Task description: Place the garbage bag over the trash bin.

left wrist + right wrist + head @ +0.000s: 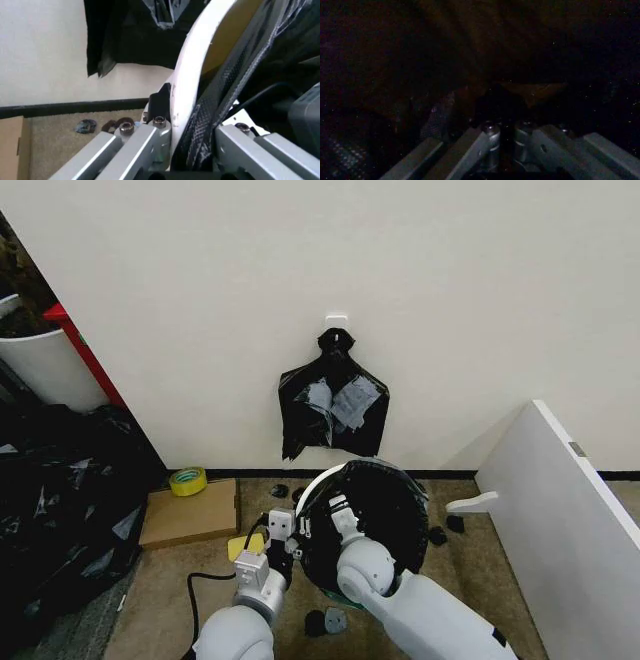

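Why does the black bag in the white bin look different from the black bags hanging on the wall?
The thin glossy black garbage bag lies spread inside the round white plastic trash bin on the floor; the knot-topped bunch of black bags hangs on the wall from a white hook. The garbage bag is plain black; the bunch has grey patches. Both are wrinkly black plastic.

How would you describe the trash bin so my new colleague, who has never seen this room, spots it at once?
Start at the cream wall where a knotted bunch of black bags hangs from a hook; directly below it on the brown carpet stands the trash bin. It is round, with a white rim, and the garbage bag lines its inside black. The bigger white cylinder at far left stands beside a red object.
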You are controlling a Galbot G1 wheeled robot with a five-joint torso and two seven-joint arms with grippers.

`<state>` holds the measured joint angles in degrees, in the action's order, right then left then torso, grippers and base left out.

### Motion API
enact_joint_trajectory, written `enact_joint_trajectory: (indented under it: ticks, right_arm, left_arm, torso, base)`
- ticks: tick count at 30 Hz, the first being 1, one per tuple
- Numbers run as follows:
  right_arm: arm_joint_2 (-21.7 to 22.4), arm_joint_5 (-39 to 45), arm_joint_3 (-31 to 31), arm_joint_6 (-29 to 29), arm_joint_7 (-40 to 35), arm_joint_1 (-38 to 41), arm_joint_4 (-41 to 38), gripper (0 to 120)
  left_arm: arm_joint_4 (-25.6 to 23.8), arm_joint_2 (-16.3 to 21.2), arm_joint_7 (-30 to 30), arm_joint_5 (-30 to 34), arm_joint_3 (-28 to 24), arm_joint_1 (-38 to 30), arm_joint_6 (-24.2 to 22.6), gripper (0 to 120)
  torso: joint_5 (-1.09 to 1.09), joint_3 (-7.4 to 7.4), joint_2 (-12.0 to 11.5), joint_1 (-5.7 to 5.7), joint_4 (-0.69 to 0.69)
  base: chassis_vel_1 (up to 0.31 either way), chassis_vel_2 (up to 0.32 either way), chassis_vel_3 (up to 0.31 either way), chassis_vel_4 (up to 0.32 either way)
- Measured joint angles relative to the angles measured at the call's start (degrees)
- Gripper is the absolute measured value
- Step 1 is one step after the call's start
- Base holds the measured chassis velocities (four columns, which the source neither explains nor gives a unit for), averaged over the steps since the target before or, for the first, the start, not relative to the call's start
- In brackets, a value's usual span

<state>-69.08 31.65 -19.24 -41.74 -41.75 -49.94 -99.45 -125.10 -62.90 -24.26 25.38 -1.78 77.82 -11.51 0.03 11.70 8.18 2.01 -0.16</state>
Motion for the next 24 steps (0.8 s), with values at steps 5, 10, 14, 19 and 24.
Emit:
enact_joint_trajectory:
  ticks: [5,10,14,19,24]
  right_arm:
    - [-0.9,1.3,-1.1,-0.1,0.6,1.1,0.1,0]
    - [-1.4,-3.1,-1.4,1.4,2.7,2.9,1.9,0]
    - [0.1,-1.5,-1.8,0.2,1.4,2.6,1.9,0]
    - [0.1,-1.1,-2.5,0.5,3.4,1.5,0.8,0]
    - [0.5,-0.7,-2.1,2.4,5.3,1.7,-0.7,0]
  left_arm:
    - [-0.1,0.1,0.6,-0.1,-0.3,0.2,0.0,1]
    - [-1.0,0.8,1.3,-0.5,0.2,1.0,0.1,1]
    - [-1.1,0.9,1.5,-0.6,0.4,1.1,0.1,1]
    - [-1.1,0.8,1.7,-0.8,0.2,1.0,0.1,1]
    - [-0.9,1.0,1.7,-0.8,0.4,1.0,0.2,1]
  torso:
    - [0.0,0.0,0.0,0.0,0.01]
    - [0.0,0.0,0.0,0.0,0.02]
    - [0.0,0.0,0.0,0.0,0.01]
    - [0.01,0.0,0.0,0.0,0.02]
    - [0.01,0.0,0.0,0.0,0.02]
  base:
    - [0.0,0.0,0.0,0.0]
    - [0.0,0.0,0.0,0.0]
    - [0.0,0.0,0.0,0.0]
    - [0.0,0.0,0.0,0.0]
    - [0.0,0.0,0.0,0.0]
